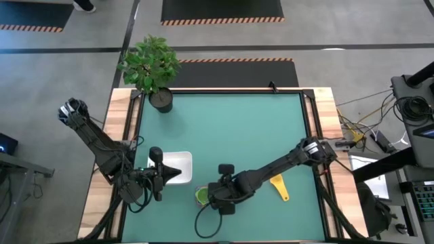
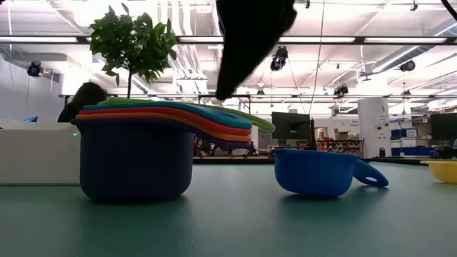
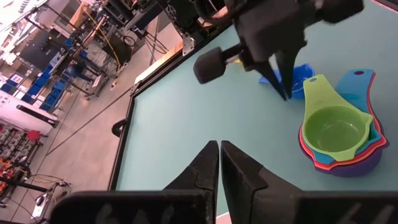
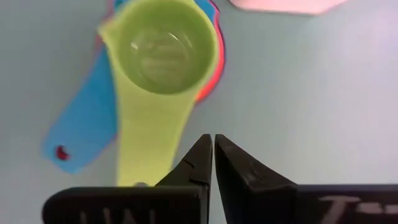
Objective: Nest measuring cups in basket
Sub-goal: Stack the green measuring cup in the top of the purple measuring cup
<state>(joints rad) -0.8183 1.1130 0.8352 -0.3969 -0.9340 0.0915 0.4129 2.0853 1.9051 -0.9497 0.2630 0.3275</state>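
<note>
A stack of nested measuring cups [image 2: 136, 160] stands on the green table, purple at the bottom and green [image 4: 163, 50] on top, with the handles fanned out. A dark blue cup [image 2: 321, 171] and a yellow cup [image 1: 279, 187] lie apart, to the stack's right. The white basket [image 1: 182, 161] sits left of the stack. My right gripper [image 4: 213, 155] is shut and hovers just above the stack's handles, beside the green handle [image 4: 149, 137], touching nothing. My left gripper [image 3: 219, 165] is shut with nothing in it, over the basket's near left part.
A potted plant [image 1: 161, 99] stands at the far left corner of the table. Wooden rails [image 1: 324, 115] edge the table on both sides. Bare green mat [image 1: 230, 129] fills the middle and far half.
</note>
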